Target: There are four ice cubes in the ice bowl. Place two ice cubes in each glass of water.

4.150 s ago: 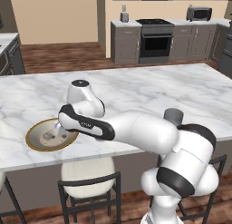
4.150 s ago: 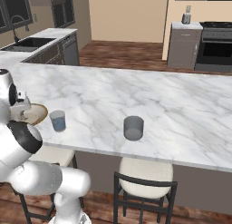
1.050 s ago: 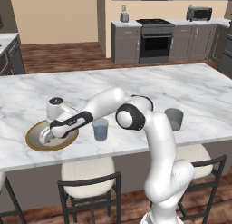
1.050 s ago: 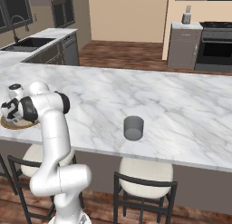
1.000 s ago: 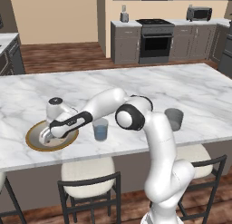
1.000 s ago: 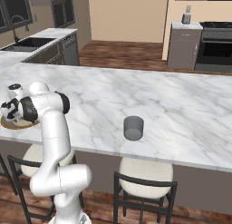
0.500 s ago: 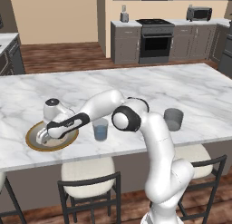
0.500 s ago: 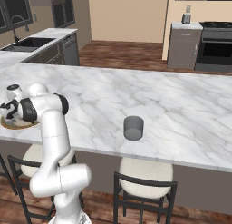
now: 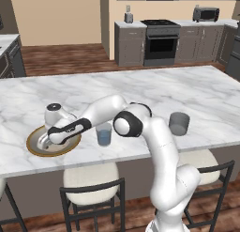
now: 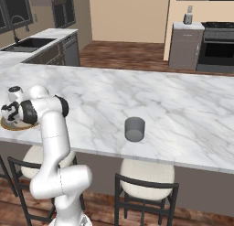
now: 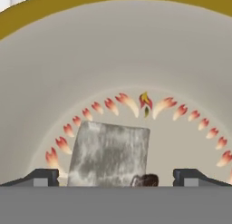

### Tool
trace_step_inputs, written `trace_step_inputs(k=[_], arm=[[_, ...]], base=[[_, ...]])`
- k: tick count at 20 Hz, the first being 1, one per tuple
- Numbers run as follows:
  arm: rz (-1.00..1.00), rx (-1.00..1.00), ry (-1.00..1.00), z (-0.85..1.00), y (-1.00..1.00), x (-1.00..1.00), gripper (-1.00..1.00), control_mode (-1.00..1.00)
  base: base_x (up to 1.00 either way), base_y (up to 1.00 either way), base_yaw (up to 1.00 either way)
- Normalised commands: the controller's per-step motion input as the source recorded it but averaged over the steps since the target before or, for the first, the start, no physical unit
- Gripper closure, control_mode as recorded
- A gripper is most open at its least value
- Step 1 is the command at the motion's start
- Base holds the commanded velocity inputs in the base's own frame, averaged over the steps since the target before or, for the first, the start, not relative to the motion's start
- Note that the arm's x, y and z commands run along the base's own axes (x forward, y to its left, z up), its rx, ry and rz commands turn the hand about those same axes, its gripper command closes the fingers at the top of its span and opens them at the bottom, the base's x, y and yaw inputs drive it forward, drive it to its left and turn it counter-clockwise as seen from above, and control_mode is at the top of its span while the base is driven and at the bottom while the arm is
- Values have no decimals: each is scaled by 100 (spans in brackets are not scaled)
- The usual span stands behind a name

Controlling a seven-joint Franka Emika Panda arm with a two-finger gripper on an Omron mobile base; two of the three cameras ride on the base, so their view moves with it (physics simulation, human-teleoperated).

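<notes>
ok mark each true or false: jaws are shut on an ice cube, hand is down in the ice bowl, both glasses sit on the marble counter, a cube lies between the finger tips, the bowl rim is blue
1. False: the gripper jaws stand open, gripping nothing.
2. True: the hand is low inside the ice bowl.
3. True: the bluish glass and the darker glass both stand on the counter.
4. True: an ice cube lies between the tips.
5. False: the rim is gold-brown.
</notes>
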Motion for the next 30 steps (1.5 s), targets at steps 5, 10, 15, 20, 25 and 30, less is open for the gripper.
trace_step_inputs(k=[5,10,15,20,25,30], arm=[[0,-1,0,-1,23,5,-100,-100],[0,0,0,-8,16,14,-100,-100],[0,0,0,-13,5,1,-100,-100],[0,0,0,-24,1,0,100,-100],[0,0,0,-27,0,0,100,-100],[0,0,-5,0,-3,0,100,-100]], base=[[0,0,0],[0,0,0],[0,0,0],[0,0,0],[0,0,0],[0,0,0]])
